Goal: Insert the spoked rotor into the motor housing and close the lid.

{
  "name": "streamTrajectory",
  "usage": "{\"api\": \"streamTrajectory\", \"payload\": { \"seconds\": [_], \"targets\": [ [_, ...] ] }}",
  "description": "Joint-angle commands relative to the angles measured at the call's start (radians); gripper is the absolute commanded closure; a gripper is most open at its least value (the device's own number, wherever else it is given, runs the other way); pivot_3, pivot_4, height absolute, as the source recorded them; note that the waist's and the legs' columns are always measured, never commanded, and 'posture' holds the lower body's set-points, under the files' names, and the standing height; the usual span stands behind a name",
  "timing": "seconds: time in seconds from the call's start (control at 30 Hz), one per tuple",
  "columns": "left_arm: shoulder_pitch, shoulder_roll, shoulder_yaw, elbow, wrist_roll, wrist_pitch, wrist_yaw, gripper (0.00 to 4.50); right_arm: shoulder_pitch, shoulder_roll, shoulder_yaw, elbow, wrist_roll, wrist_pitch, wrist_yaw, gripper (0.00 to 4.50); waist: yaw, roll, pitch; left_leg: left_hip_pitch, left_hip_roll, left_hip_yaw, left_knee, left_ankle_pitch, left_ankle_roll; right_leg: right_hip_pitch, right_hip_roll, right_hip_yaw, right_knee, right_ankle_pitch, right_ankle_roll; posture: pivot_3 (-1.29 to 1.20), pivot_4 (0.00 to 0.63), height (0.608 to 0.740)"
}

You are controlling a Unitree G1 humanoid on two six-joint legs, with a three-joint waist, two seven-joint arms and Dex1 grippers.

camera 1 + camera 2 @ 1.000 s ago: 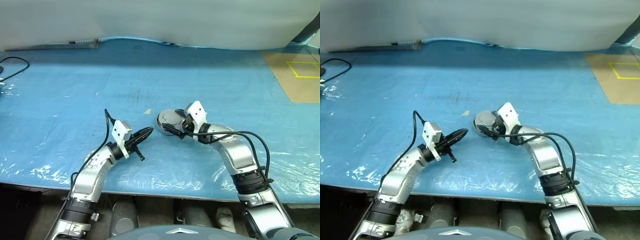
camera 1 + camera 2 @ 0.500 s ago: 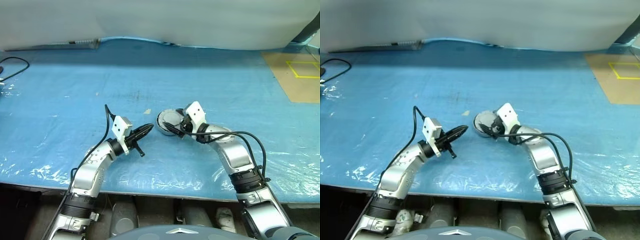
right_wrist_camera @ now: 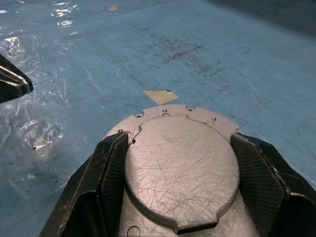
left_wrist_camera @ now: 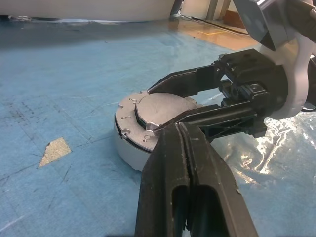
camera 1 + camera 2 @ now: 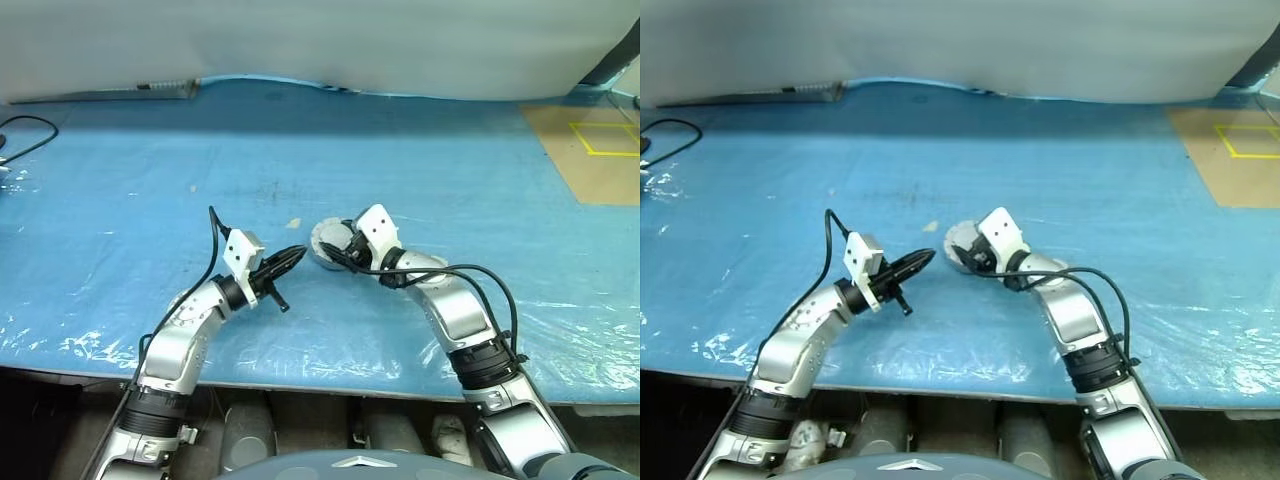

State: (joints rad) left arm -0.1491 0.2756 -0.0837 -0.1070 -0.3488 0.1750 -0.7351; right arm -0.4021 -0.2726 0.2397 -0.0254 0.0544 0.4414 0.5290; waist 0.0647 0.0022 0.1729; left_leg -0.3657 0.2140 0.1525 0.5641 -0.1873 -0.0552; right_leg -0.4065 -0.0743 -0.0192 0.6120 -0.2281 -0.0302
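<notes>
Grey lid (image 3: pixel 180 170) lies shut on the housing (image 4: pixel 129 146) mid-surface; the right gripper (image 3: pixel 180 163) straddles it, fingers spread at three and nine o'clock. The left gripper (image 4: pixel 183 148), pressed together, hovers close. Squeezing off-centre could skid the housing sideways.

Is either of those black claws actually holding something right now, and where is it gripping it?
The right gripper straddles the closed motor housing's lid, one finger at each side of its rim; firm contact cannot be told. The left gripper is shut on nothing.
</notes>
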Motion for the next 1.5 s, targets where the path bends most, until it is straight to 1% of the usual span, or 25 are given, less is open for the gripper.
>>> {"api": "streamTrajectory", "payload": {
  "seconds": [0.03, 0.17, 0.4, 0.57, 0.67, 0.93, 1.07, 1.23, 1.3, 1.5],
  "targets": [
    [0.002, 0.013, -0.003, -0.058, 0.014, -0.010, 0.012, 4.50, 0.002, 0.001, 0.037, -0.005, -0.036, 0.045, -0.012, 1.54, 0.000, 0.000, 0.000, 0.000, 0.000, 0.000, 0.000, 0.000, 0.000, 0.000, 0.000, 0.000, 0.000, 0.000, 0.000, 0.00, 0.150, 0.740],
    [0.009, 0.021, 0.000, -0.062, 0.030, -0.016, 0.023, 4.50, 0.002, 0.003, 0.047, -0.015, -0.041, 0.067, -0.014, 1.54, 0.000, 0.000, 0.000, 0.000, 0.000, 0.000, 0.000, 0.000, 0.000, 0.000, 0.000, 0.000, 0.000, 0.000, 0.000, 0.00, 0.150, 0.740],
    [0.002, 0.004, 0.006, -0.054, 0.028, -0.025, 0.061, 4.50, -0.002, 0.005, 0.053, -0.012, -0.047, 0.117, -0.024, 1.54, 0.000, 0.000, 0.000, 0.000, 0.000, 0.000, 0.000, 0.000, 0.000, 0.000, 0.000, 0.000, 0.000, 0.000, 0.000, 0.00, 0.150, 0.740],
    [0.058, -0.010, -0.010, -0.065, 0.043, -0.070, 0.070, 4.50, -0.005, -0.007, 0.072, 0.005, -0.067, 0.093, -0.030, 1.54, -0.001, 0.000, -0.002, 0.001, 0.000, 0.000, 0.000, 0.000, 0.000, 0.001, 0.000, 0.000, 0.000, 0.000, 0.000, 0.00, 0.150, 0.740],
    [0.066, -0.012, -0.006, -0.043, 0.046, -0.096, 0.063, 4.50, 0.005, -0.029, 0.092, 0.017, -0.079, 0.067, -0.004, 1.54, 0.000, 0.000, -0.002, 0.002, 0.000, 0.000, 0.000, 0.000, 0.000, 0.001, 0.000, 0.000, 0.000, 0.000, 0.000, 0.00, 0.150, 0.740],
    [0.059, -0.012, 0.000, 0.057, 0.051, -0.181, 0.034, 4.50, 0.017, -0.081, 0.101, 0.049, -0.082, 0.103, 0.058, 1.54, 0.005, 0.000, -0.009, 0.003, -0.001, 0.000, -0.001, 0.000, 0.000, 0.004, 0.000, 0.001, -0.002, 0.000, 0.000, 0.00, 0.150, 0.740],
    [0.052, -0.015, -0.005, 0.084, 0.055, -0.205, 0.025, 4.50, 0.009, -0.056, 0.089, 0.071, -0.075, 0.115, 0.037, 1.54, 0.004, 0.000, -0.011, 0.004, -0.001, 0.000, -0.002, 0.000, 0.000, 0.004, 0.000, 0.001, -0.003, 0.000, 0.000, 0.00, 0.150, 0.740],
    [0.044, -0.016, -0.006, 0.104, 0.058, -0.221, 0.016, 4.50, -0.007, 0.036, 0.015, 0.075, -0.005, 0.188, -0.002, 1.54, 0.000, -0.001, -0.012, 0.007, -0.001, 0.000, -0.002, 0.000, 0.000, 0.007, 0.000, 0.001, -0.002, 0.000, 0.001, 0.00, 0.150, 0.740],
    [0.042, -0.015, -0.005, 0.106, 0.057, -0.222, 0.013, 4.50, -0.012, 0.048, 0.005, 0.074, -0.001, 0.205, -0.005, 1.54, -0.003, -0.001, -0.013, 0.008, -0.001, 0.000, -0.002, 0.000, 0.000, 0.006, 0.000, 0.001, -0.002, 0.000, 0.001, 0.00, 0.150, 0.740],
    [0.043, -0.007, -0.001, 0.107, 0.060, -0.224, 0.011, 4.50, -0.012, -0.038, 0.093, 0.129, -0.114, 0.123, -0.007, 1.54, -0.009, -0.001, -0.014, 0.008, -0.001, 0.000, -0.002, 0.000, 0.000, 0.007, 0.000, 0.001, -0.002, 0.000, 0.001, 0.00, 0.150, 0.740]
  ]
}}
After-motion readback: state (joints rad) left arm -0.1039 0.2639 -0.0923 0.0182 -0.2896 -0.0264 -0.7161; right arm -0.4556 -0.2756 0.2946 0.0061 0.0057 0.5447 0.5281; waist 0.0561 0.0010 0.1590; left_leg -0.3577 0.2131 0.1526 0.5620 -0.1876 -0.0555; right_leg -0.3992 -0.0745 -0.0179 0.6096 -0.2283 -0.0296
